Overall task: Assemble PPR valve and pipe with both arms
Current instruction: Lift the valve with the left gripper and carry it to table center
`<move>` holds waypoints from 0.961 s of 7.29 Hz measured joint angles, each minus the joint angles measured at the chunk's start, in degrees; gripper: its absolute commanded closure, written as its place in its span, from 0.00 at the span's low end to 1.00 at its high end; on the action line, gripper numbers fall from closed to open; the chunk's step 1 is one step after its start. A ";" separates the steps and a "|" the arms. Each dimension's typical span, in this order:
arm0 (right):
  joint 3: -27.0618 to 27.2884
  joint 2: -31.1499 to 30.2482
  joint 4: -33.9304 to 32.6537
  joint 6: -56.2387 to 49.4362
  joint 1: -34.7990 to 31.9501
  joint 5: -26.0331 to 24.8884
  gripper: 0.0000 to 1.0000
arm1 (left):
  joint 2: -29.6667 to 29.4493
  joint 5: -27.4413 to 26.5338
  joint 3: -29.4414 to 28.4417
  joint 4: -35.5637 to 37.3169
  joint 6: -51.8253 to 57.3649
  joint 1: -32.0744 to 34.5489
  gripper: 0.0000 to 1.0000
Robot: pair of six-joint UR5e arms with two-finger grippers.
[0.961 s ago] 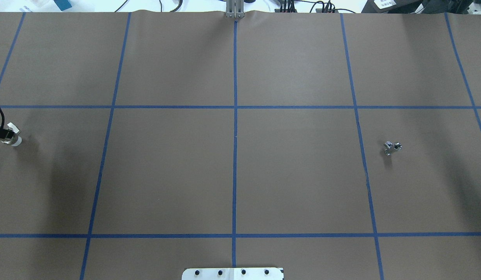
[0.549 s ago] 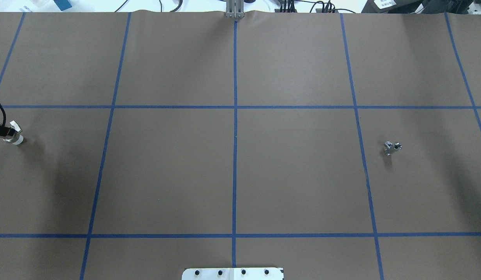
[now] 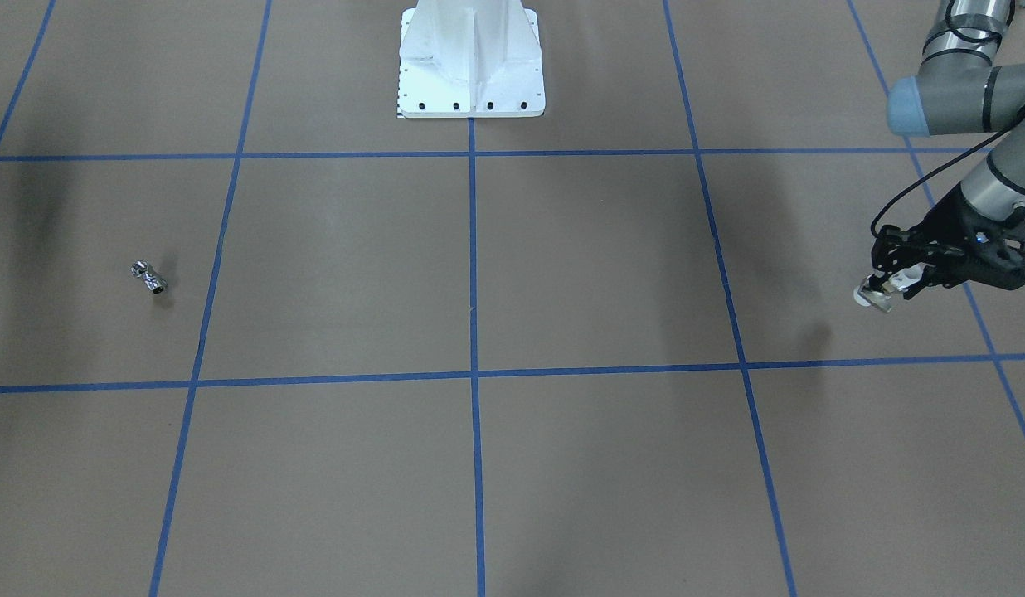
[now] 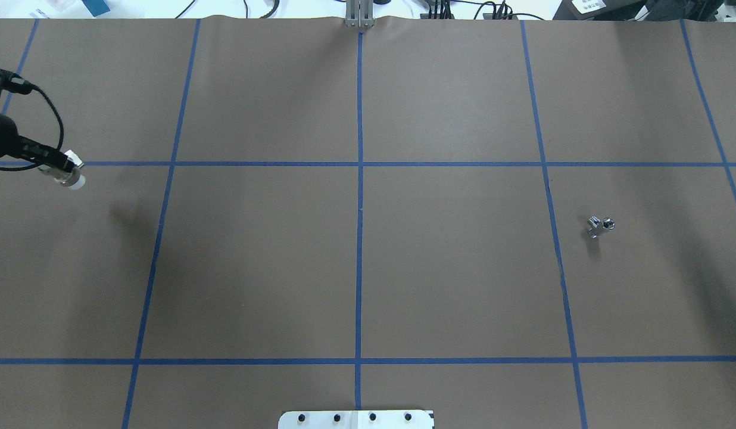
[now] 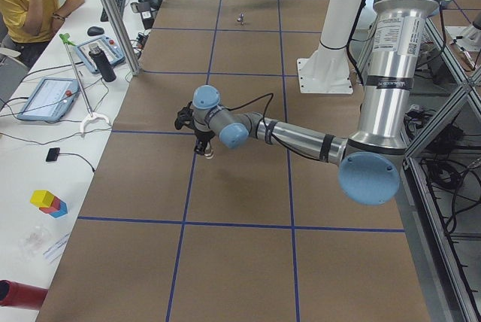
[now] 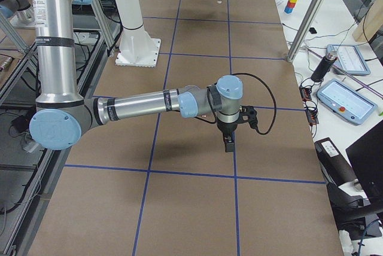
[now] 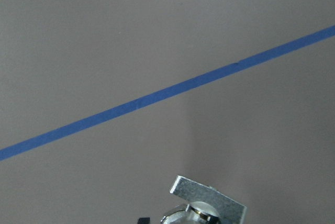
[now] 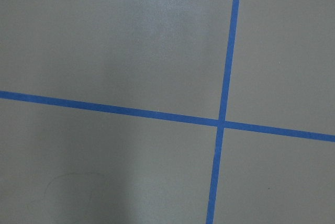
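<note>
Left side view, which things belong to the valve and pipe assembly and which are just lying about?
Job: PPR valve, gripped in the left claw; pipe, lying loose on the table.
Lying about: coloured blocks, tablet, dark bottle, on the side bench.

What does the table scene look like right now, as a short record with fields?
Left hand: shut on the white-collared, silvery metal PPR valve, held clear of the brown table
Right hand: seen only from the side; open or shut unclear
Pipe: short shiny chrome tube, lying on the table, untouched
Assembly: parts far apart, not yet joined
</note>
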State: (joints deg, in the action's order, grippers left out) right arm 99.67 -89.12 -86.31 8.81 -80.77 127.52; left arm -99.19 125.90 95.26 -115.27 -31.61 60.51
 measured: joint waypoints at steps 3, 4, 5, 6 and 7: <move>0.00 0.00 0.00 0.07 0.06 0.01 0.00 | -13.90 -7.26 0.05 10.05 -20.05 -9.93 1.00; -0.01 0.00 0.00 0.07 0.05 -0.01 0.00 | -18.50 -10.25 -0.08 13.77 -27.98 -13.92 1.00; -0.03 0.00 0.00 0.07 0.05 -0.04 0.00 | -23.01 -13.53 -0.20 17.84 -35.57 -17.74 1.00; -0.03 0.00 0.00 0.11 0.04 -0.06 0.00 | -27.22 -16.60 -0.79 20.90 -42.33 -21.29 1.00; -0.02 0.00 0.01 0.18 0.06 -0.07 0.00 | -31.82 -19.32 -2.90 22.55 -48.24 -24.36 1.00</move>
State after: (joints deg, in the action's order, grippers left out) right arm 99.65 -89.12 -86.31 8.99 -80.71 127.45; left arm -131.01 106.58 92.36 -92.72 -79.85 36.15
